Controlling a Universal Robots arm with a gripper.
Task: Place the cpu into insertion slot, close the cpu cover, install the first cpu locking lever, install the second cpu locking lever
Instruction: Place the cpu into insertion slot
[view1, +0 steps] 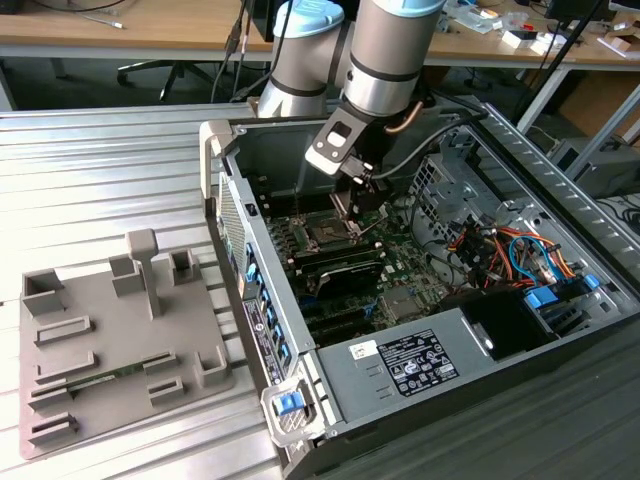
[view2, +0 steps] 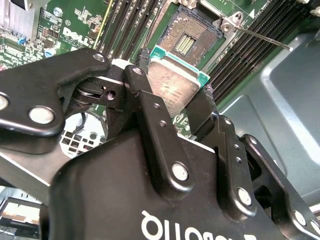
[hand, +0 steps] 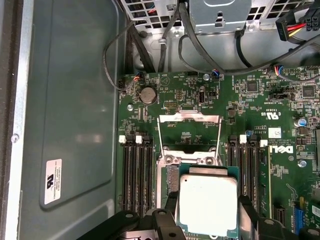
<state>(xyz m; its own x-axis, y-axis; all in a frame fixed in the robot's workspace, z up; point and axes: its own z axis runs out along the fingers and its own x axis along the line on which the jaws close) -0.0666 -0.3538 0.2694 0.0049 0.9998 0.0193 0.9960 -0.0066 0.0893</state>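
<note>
Inside the open computer case (view1: 570, 195), the gripper (view2: 175, 75) is clenched on the cpu (hand: 207, 202). Its two black fingers (view2: 150, 110) press on opposite edges of the chip, so the metal top and the contact side are both left untouched. That edge hold looks chosen to let the chip go down flat between the walls of the socket with nothing underneath it. The cpu hangs just above the insertion slot (view2: 192, 37), whose dark centre and rows of contacts lie bare and unoccupied. In the first wrist view the chip's sides run parallel to the socket rim, which suggests it is being lined up, not yet seated. How much air remains between chip and socket is hard to judge from these angles, though it seems not to touch. The cpu cover (hand: 189, 117) is swung up and away from the socket on its hinge, its window frame lying back toward the cables, which leaves the way down clear. A thin locking lever (view2: 262, 38) juts out free beside the socket, evidently unhooked so the cover could open. Black memory slots (hand: 136, 175) flank the socket on both sides, leaving the fingers little room.
</note>
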